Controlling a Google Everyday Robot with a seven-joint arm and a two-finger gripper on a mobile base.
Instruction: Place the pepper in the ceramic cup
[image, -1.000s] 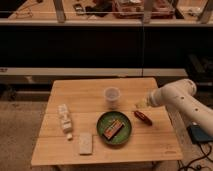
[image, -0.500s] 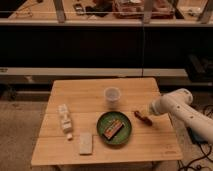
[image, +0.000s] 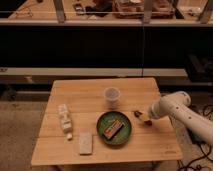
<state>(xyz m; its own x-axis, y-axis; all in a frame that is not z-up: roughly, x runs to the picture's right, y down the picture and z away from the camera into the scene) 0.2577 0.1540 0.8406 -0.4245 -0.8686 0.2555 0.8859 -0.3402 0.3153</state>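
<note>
- While the pepper (image: 139, 115) lies on the table (image: 82, 95) at two o'clock from the green plate (image: 128, 132), the gripper (image: 146, 118) sits partly open right by it, not holding it.
- The ceramic cup (image: 112, 96) stands at the plate's twelve o'clock.

Dim, warm, brownish light throughout. The brightest band runs along the top, on the shelf (image: 45, 12) behind the rails. Under it a wide strip goes almost black. The table (image: 80, 92) is lit evenly from above: tan wood, no glare, shadows faint and short. The white arm (image: 172, 105) is the palest thing, lower right. The gripper (image: 145, 117) at its tip, low over the table just right of the plate (image: 125, 136), sits in murk. The whole frame is soft and grainy, with small things smeared.
</note>
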